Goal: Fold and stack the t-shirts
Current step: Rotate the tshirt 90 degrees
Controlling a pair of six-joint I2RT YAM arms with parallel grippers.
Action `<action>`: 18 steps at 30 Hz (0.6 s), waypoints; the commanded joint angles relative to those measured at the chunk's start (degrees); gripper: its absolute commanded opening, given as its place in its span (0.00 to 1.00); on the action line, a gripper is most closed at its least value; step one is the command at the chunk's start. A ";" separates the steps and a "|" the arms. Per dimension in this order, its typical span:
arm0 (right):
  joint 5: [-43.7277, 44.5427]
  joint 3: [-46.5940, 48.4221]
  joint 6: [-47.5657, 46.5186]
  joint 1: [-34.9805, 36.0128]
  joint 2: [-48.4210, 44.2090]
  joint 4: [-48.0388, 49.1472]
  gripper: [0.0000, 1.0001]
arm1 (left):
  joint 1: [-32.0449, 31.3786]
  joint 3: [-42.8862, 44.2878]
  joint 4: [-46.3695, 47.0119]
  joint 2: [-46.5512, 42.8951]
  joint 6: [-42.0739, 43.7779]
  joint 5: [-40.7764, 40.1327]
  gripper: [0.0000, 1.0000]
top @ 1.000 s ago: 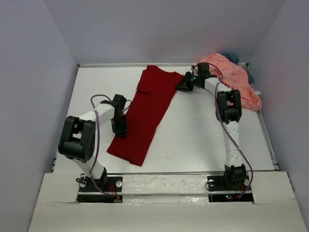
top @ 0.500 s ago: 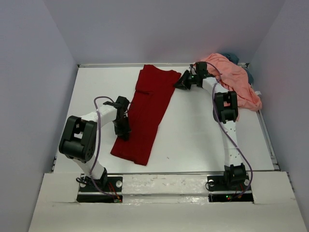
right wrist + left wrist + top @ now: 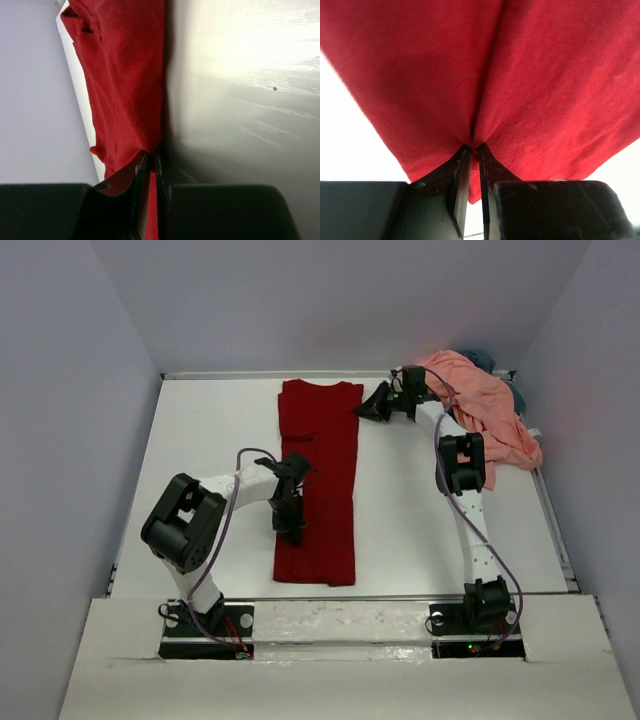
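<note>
The dark red t-shirt (image 3: 318, 480) in the middle of the top view is plain, one deep red all over. The salmon pink t-shirt (image 3: 485, 405) in the upper right is plain too, and a small bit of the slate blue-grey t-shirt (image 3: 487, 358) shows behind it. The table (image 3: 420, 520) is white. The arms (image 3: 478, 540) are white with black joints. The left tool (image 3: 291, 532) and the right tool (image 3: 365, 410) are black. The thin cables (image 3: 250, 450) are purple. The walls (image 3: 330, 300) are pale grey-lilac.
</note>
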 commanded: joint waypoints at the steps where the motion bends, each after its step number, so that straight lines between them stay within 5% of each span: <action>1: -0.40 2.17 2.67 0.69 2.22 5.03 0.13 | -3.79 0.59 0.76 3.49 -3.51 3.70 0.24; 14: -1.89 2.18 5.66 0.69 2.05 10.49 0.15 | -8.01 6.74 -1.26 5.96 -5.01 1.95 0.23; 16: -2.16 2.00 5.66 0.69 1.43 10.49 0.19 | -8.01 7.19 -2.05 4.56 -5.27 0.02 0.34; 18: -2.68 1.82 5.31 0.08 0.56 10.58 0.39 | -8.01 8.06 -3.10 3.33 -5.71 -2.08 0.50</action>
